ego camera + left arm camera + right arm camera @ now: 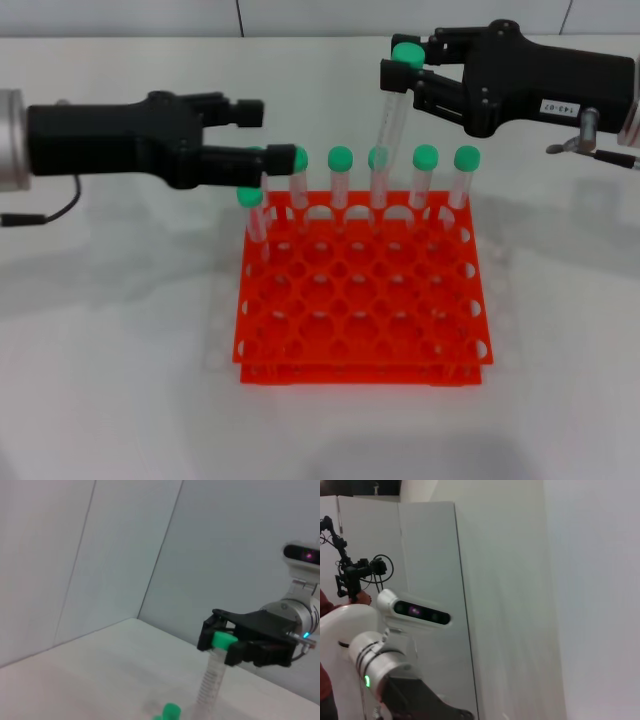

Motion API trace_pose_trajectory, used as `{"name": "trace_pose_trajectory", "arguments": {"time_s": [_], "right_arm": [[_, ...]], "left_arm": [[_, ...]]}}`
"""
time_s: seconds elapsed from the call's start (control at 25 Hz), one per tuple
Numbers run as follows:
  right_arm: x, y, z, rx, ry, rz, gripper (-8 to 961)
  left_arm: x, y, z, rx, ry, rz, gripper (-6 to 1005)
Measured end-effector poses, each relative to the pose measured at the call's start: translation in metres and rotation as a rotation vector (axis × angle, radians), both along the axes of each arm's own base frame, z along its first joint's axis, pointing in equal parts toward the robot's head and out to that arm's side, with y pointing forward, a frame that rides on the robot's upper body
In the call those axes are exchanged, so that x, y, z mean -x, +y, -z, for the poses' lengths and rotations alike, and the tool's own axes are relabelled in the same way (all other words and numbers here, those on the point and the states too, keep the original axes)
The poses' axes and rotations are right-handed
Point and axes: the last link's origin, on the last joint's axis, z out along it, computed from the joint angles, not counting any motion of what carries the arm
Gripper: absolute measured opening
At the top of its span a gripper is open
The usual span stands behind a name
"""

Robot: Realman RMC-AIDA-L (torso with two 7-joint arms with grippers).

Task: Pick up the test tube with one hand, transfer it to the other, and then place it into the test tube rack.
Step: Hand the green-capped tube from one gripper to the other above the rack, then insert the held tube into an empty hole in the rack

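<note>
My right gripper [405,72], the one with the small white label on its side, is clamped on the green cap end of the test tube [388,115]. I hold it above the back row of the rack, a little right of the middle. The tube hangs down from my fingers, tilted a little, its lower end just above the back row of the test tube rack [362,345] and close to the capped tubes standing there. From my left wrist I see the same hold: the right gripper [220,641] pinching the green cap, with the clear tube [211,682] slanting down below it.

My left gripper [262,135], the unlabelled one, reaches in from the left edge of the worktop, and its fingers are spread apart with nothing between them. Its lower finger lies across the far left corner of the rack, in front of the tubes there.

The orange-red rack sits in the middle of the white worktop [120,380]. Green-capped tubes [425,180] stand upright along its far row, and one more [254,215] stands at its left side, one row nearer me.
</note>
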Motion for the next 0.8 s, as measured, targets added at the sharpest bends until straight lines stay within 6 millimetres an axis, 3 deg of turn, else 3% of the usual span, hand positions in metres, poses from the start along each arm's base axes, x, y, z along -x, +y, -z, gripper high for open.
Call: {"name": "trace_pose_trajectory", "arguments": {"time_s": [0.48, 0.8], "right_arm": [[-0.003, -0.006, 0.006, 0.023, 0.016, 0.011, 270], [-0.005, -0.01, 0.013, 0.038, 0.014, 0.018, 271]], "left_arm": [[0.045, -0.04, -0.03, 0.011, 0.128, -0.134, 893], [0.069, -0.05, -0.032, 0.028, 0.238, -0.166, 893]]}}
